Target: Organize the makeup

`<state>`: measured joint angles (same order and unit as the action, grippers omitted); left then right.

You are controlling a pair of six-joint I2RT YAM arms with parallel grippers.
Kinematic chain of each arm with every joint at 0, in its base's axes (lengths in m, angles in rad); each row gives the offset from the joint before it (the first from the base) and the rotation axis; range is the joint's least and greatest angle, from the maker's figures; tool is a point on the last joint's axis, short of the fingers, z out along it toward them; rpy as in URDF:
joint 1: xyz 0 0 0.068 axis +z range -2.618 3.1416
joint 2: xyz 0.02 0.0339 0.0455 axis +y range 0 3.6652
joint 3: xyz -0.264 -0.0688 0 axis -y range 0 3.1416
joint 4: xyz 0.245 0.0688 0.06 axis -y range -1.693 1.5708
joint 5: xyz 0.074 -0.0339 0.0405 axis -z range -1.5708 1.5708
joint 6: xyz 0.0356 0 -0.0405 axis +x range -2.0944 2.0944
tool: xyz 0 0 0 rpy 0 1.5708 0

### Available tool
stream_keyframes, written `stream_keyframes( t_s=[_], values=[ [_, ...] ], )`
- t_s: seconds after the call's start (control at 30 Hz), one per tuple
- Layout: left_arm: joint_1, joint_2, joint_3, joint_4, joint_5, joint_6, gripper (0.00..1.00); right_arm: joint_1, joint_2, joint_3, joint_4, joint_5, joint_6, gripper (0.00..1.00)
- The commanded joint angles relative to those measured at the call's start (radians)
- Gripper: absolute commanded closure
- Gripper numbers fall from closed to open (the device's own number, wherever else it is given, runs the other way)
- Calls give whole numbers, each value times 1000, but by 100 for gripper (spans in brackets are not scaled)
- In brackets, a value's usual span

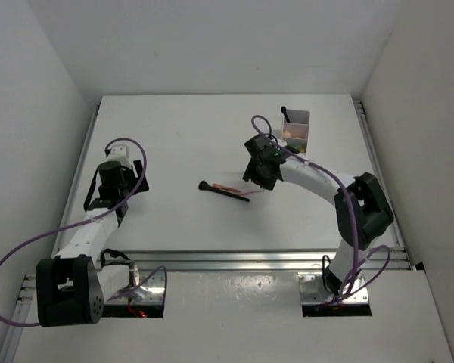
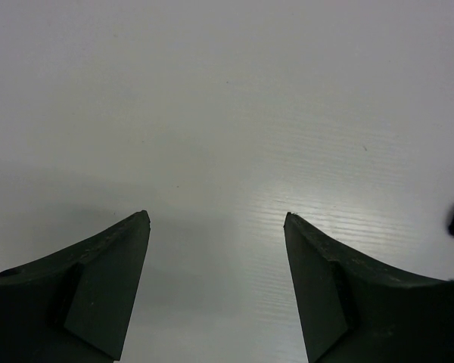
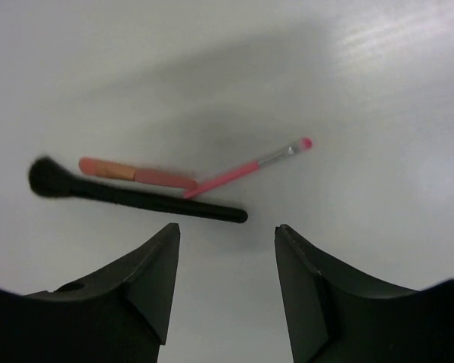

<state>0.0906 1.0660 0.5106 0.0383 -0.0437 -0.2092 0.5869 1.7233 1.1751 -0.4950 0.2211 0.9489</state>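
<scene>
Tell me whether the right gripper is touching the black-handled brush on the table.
Apart. The right wrist view shows bare table between the right gripper and the black-handled brush, which lies just beyond the open jaws.

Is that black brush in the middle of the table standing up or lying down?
Lying down: the black brush lies flat on the table beside a pink pencil.

Translucent white three-compartment box (image 1: 303, 119) standing upright on white table (image 1: 174, 136), toward far right corner. Side rail (image 1: 368, 144) running just right of box. Front rail (image 1: 234, 261) lying along near table edge, well apart from box. White walls (image 1: 212, 45) rising behind box.
</scene>
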Motion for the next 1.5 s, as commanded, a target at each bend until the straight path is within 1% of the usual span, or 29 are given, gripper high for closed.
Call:
stream_keyframes(
  t_s=[0.0, 0.03, 0.1, 0.13, 0.2, 0.23, 0.43, 0.6, 0.73, 0.8, 1.03, 1.1, 1.2, 1.23, 1.33, 1.37, 1.47],
  values=[
    [-22, 12, 61, 81, 12, 34, 23, 18, 56, 98, -221, 168, 476, 46],
    [-31, 23, 71, 81, 11, 34, 23, 13, 79, 125, -265, 164, 608, 46],
    [-40, 32, 71, 81, 11, 34, 23, 10, 105, 155, -295, 169, 660, 45],
    [-40, 32, 71, 81, 11, 34, 23, 8, 117, 152, -292, 175, 735, 45],
    [-40, 32, 82, 57, 11, 43, 23, -4, 128, 143, -280, 160, 767, 45],
    [-40, 32, 91, 57, 11, 44, 23, -4, 149, 144, -286, 156, 818, 45],
    [-40, 32, 100, 6, -22, 53, 23, -42, 229, 207, -300, 121, 869, 45],
    [-40, 32, 109, 6, -41, 62, 23, -55, 303, 265, -278, 81, 893, 46],
    [-40, 41, 109, 6, -53, 71, 23, -56, 364, 323, -313, 29, 912, 46],
    [-40, 42, 109, 6, -74, 82, 23, -56, 374, 319, -309, -5, 927, 46],
    [-40, 51, 109, 6, -85, 93, 23, -52, 383, 275, -323, -54, 970, 47],
    [-40, 51, 109, 6, -94, 93, 23, -53, 368, 244, -323, -45, 973, 50],
    [-40, 51, 98, 6, -104, 93, 23, -67, 361, 215, -323, -38, 975, 61],
    [-40, 51, 98, 15, -104, 93, 23, -85, 360, 196, -321, -45, 966, 70],
    [-40, 51, 98, 15, -113, 93, 23, -99, 357, 179, -335, -34, 946, 80],
    [-40, 51, 98, 15, -122, 93, 23, -104, 361, 160, -336, -29, 946, 86],
    [-40, 42, 89, 25, -133, 93, 23, -127, 340, 135, -320, -12, 939, 92]
  ],
)
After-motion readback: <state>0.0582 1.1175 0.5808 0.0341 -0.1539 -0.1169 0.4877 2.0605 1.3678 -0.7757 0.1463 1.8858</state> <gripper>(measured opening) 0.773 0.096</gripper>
